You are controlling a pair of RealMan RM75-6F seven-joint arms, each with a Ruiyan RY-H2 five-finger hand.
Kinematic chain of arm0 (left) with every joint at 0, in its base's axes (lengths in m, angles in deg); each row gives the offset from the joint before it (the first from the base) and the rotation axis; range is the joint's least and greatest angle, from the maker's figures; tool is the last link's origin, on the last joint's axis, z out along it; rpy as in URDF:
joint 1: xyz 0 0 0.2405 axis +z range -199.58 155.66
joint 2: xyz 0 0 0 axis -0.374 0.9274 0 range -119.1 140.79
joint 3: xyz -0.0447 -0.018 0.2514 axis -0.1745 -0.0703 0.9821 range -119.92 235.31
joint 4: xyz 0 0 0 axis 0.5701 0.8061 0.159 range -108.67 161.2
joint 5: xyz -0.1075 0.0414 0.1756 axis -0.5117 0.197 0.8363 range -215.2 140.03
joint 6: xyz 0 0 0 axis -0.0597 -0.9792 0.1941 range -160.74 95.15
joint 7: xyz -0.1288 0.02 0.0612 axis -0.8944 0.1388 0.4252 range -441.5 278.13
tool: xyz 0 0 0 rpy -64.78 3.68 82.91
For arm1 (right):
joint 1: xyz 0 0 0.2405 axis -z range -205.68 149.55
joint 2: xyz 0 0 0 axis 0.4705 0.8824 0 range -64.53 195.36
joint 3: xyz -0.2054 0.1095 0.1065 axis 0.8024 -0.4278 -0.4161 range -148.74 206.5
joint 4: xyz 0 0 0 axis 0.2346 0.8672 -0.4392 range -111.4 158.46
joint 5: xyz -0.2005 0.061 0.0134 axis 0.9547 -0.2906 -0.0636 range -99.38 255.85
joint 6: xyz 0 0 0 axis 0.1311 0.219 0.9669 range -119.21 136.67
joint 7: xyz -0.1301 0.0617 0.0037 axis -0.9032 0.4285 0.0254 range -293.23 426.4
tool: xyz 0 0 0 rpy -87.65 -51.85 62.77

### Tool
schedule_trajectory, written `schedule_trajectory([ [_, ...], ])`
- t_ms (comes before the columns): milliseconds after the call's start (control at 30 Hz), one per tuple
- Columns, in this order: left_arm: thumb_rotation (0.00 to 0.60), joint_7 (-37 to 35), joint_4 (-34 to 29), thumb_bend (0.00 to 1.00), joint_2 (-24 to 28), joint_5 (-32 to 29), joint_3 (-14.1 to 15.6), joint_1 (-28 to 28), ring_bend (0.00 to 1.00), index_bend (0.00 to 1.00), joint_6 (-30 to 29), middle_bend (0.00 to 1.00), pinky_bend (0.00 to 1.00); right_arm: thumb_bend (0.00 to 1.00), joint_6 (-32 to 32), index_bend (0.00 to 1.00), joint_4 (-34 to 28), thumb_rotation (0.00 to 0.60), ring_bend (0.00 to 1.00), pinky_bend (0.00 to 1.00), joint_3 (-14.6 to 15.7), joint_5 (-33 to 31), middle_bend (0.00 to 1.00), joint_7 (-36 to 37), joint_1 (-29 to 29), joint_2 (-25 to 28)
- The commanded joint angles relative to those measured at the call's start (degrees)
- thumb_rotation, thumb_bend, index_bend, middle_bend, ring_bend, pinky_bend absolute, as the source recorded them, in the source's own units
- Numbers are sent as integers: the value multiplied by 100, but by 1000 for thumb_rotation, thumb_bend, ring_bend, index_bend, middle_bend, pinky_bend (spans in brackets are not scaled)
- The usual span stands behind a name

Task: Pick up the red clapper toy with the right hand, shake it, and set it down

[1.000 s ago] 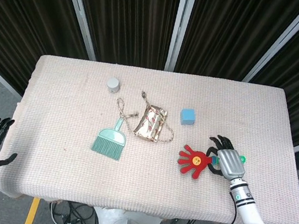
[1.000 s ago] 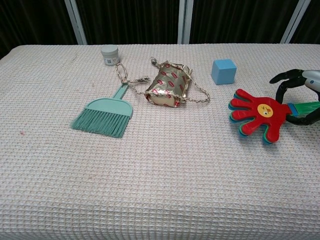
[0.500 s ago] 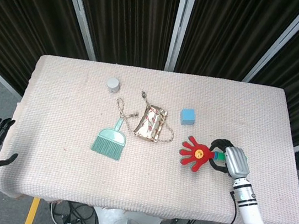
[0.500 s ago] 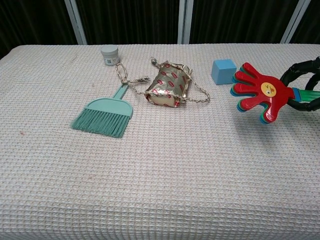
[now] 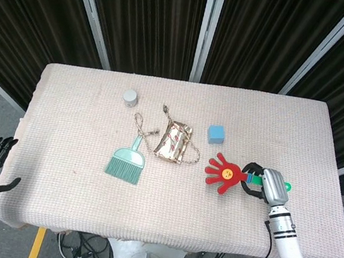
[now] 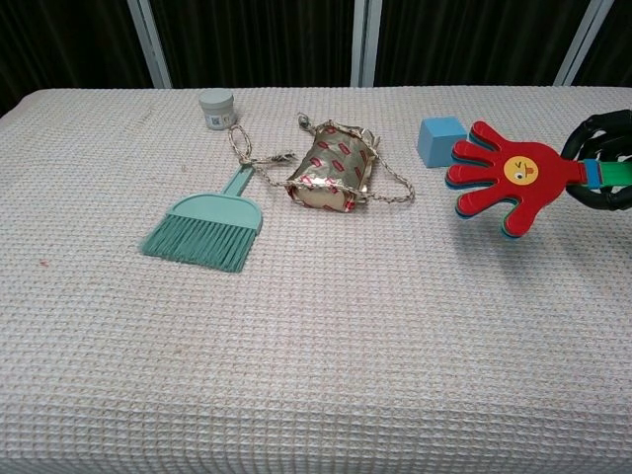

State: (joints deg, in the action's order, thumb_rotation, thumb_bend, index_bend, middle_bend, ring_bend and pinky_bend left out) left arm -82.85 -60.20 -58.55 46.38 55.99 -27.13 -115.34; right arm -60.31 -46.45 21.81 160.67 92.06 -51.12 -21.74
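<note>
One step done: right robot hand (image 5: 271,186) grips red clapper toy (image 6: 504,177) clear of the surface (image 6: 316,326); shake unconfirmed, set-down left.

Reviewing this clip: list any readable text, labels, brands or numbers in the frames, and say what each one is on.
No text can be read in either view.
Small grey jar: it carries a label, too small and blurred to read.
Red clapper toy, held by the right hand: a yellow disc with a face-like mark, no letters.
Patterned pouch: red marks only, no words.
</note>
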Motion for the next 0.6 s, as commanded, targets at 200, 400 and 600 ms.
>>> schedule_trajectory([
  [200,600,0,2,204,-3,-16,1,-5,0,73,24,64,122,535,289,975,-249,600,734,956,-83,-254,678,688,31,97],
  [400,600,18,-6,204,3,-29,-2,-4,0,74,28,63,123,544,545,976,-723,600,757,963,-230,-422,703,1551,35,329],
  [600,600,47,-19,204,3,-32,-4,-13,0,74,40,62,123,545,482,976,-1586,600,757,962,-443,-212,702,2770,56,843],
])
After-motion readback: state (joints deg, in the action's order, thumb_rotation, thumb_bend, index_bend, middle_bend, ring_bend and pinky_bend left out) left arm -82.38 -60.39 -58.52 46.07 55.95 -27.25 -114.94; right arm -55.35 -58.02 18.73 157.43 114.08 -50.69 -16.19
